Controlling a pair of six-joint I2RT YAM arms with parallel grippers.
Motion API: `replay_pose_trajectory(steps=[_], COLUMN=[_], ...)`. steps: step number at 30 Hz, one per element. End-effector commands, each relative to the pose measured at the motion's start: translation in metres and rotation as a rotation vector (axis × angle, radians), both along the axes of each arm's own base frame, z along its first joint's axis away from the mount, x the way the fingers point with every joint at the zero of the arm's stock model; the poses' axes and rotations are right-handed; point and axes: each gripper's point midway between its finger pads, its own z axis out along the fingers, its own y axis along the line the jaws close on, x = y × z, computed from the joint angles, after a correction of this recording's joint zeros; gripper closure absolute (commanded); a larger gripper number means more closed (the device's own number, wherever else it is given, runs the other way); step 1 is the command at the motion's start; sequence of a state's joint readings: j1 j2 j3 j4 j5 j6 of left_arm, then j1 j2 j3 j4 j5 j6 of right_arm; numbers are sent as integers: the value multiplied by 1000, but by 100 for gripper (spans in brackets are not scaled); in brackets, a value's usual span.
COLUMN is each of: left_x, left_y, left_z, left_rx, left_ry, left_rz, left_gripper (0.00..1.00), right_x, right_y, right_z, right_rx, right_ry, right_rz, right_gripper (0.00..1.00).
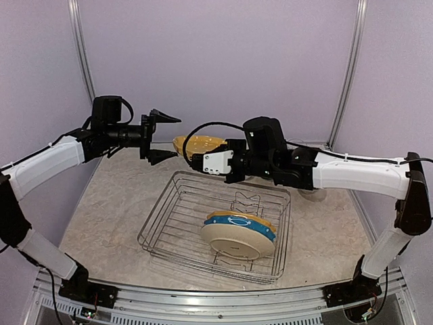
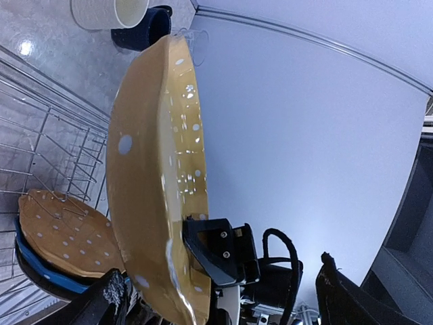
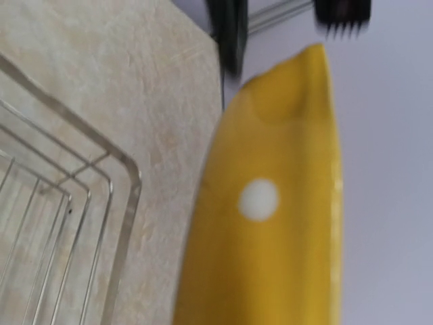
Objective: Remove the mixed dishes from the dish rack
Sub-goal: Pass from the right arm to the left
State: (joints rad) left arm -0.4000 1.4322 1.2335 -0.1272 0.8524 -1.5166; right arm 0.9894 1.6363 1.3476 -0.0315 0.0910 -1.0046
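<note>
My right gripper (image 1: 191, 154) is shut on the rim of a mustard yellow plate (image 1: 199, 143) with white dots, held in the air beyond the far edge of the dish rack (image 1: 162, 220). The left gripper (image 1: 170, 137) stands open facing it, jaws above and below the plate's left edge without touching. In the left wrist view the plate (image 2: 152, 169) stands edge-on between my left fingers (image 2: 101, 301), with the right gripper's black finger on its rim. In the rack lies a tilted stack: another yellow plate (image 1: 247, 218), a blue-rimmed plate (image 1: 267, 231) and a cream plate (image 1: 237, 242).
A cream mug (image 2: 108, 12) and a navy mug (image 2: 147, 28) stand on the table beyond the rack, a clear glass tumbler (image 2: 196, 42) beside them. Another glass (image 1: 312, 195) shows under the right arm. Upright wire dividers (image 1: 247, 202) rise behind the stacked plates.
</note>
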Motion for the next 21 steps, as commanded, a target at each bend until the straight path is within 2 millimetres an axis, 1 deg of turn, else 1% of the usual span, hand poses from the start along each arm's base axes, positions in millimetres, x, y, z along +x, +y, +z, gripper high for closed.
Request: replay_pose_trajectory(steps=[1,4,7,14,18,20,21], left_x=[12,17,22,18,18,18,19], left_y=[-17,-26,-27,-22,-20,-17,-15], left_z=[-4,-11,-14,-9,-12,-14,-15], left_rx=[31,42,38,45,64,82,90], left_ry=[-23,-24,-41,-94,-99,-100,-102], left_rz=[-25,-37,-28,-26,-24,-15,-8], left_gripper=[11,21,37,68,85,96,100], right_x=[-3,-7,-7,-3,1,2,4], right_y=[15,21,24,21,22,24,25], right_z=[79,75,70,61,60,58,57], right_rx=[193,181,168,168,153,145,139], right_ry=[-180,-195,-202,-214,-254,-264,-269], right_rz=[7,7,-5,-33,-54,-57,-62], right_gripper=[100,100,100,100,100,100,100])
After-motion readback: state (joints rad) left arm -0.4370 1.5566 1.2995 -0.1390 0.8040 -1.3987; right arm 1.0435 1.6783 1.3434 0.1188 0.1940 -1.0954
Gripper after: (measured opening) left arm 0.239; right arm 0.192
